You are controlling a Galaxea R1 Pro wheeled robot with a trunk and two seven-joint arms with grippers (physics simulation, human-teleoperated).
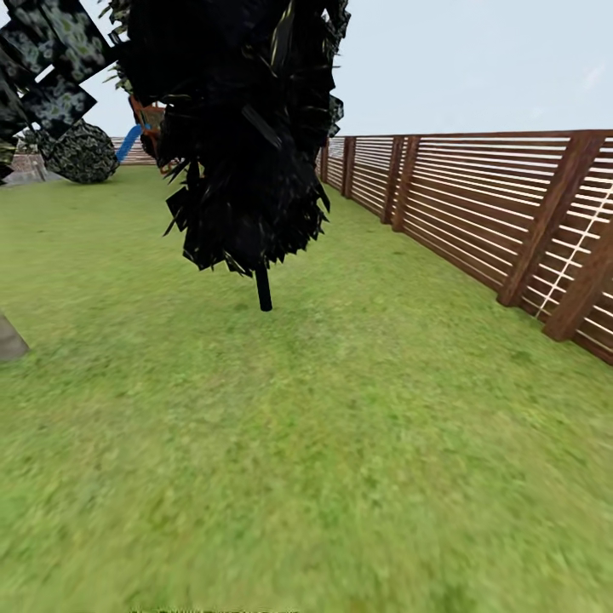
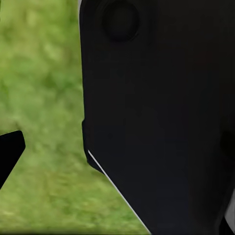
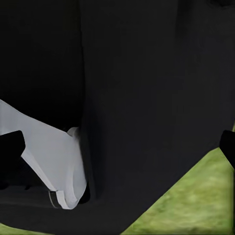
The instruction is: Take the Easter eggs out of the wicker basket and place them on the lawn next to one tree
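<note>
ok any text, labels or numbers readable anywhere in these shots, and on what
None can be read.
Head view: the fence, the lawn, the dark tree and the red and blue thing behind it carry no lettering. A faint dotted streak at the picture's bottom edge is too small and blurred to read as text.
Wrist views: plain dark robot bodywork over grass, no markings.

The lawn (image 1: 340, 443) is extending flat across the garden, showing green grass with mottled yellowish patches. A small dark-trunked tree (image 1: 263, 288) is standing directly on it near the middle, and a brown slatted fence (image 1: 511, 213) is bordering its right edge. A pale grey trunk base (image 1: 8, 340) is rising from the grass at the left edge.
</note>
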